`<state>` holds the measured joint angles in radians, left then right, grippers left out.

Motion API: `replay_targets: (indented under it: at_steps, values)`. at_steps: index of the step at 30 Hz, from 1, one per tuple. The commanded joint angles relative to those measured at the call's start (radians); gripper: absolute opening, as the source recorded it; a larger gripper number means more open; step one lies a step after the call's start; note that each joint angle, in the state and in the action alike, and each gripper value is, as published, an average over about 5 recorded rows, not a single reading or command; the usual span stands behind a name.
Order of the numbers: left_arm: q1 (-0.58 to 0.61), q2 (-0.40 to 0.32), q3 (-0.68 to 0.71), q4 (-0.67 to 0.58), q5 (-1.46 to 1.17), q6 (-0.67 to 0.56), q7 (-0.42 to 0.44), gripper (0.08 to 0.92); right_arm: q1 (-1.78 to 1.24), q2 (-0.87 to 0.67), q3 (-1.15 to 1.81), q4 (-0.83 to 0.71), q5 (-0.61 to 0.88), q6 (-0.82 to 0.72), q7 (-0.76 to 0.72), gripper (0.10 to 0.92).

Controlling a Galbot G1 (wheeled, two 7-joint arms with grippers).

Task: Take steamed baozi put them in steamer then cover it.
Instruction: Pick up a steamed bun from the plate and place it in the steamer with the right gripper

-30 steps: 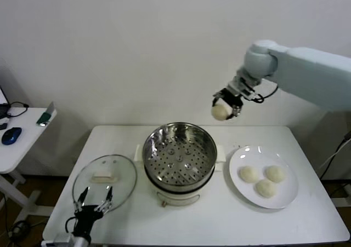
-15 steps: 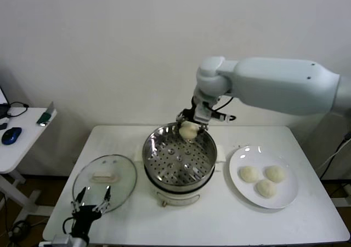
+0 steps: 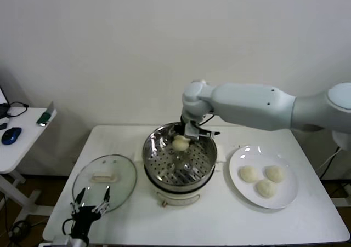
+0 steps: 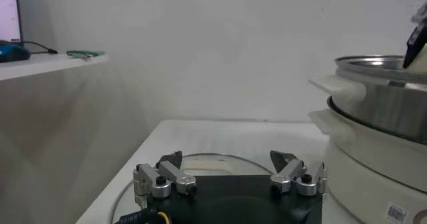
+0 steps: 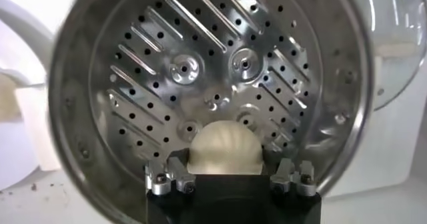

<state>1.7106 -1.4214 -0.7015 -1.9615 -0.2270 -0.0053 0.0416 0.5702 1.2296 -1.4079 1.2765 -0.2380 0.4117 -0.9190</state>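
Note:
My right gripper is shut on one cream-white baozi and holds it inside the shiny steel steamer, just above the far part of its perforated floor. The right wrist view shows that baozi between the fingers over the steamer floor. Three more baozi lie on the white plate right of the steamer. My left gripper is open and empty at the table's front left, just before the glass lid.
The glass lid also shows in the left wrist view, flat on the table with the cooker base beside it. A side table with a blue mouse stands at far left.
My right arm has swung left from high above the plate and come down, carrying the baozi into the steamer. The left arm has not moved.

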Motion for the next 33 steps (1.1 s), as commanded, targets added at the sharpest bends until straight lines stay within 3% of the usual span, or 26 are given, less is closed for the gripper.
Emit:
replay_targets:
  at_steps: [1,15,22,25,33]
  values:
    - [-0.001,0.000,0.000,0.003,0.000,-0.001,-0.001,0.823,-0.074,0.020,0.018,-0.075,-0.057,0.013,0.016,0.729]
    - [-0.010,-0.002,0.001,0.010,0.001,0.000,-0.004,0.823,-0.092,0.049,0.050,-0.143,-0.058,0.031,0.034,0.730]
    - [-0.010,-0.006,0.002,0.008,0.003,0.000,-0.004,0.823,-0.058,0.041,0.042,-0.125,0.003,0.060,0.048,0.813]
    - [-0.010,-0.010,0.003,0.004,0.006,0.001,-0.004,0.823,0.010,0.011,0.033,-0.087,0.092,0.064,0.031,0.822]
    - [-0.014,-0.017,0.013,0.005,0.023,0.004,0.000,0.823,0.319,-0.140,-0.134,0.017,0.572,-0.015,-0.037,0.823]
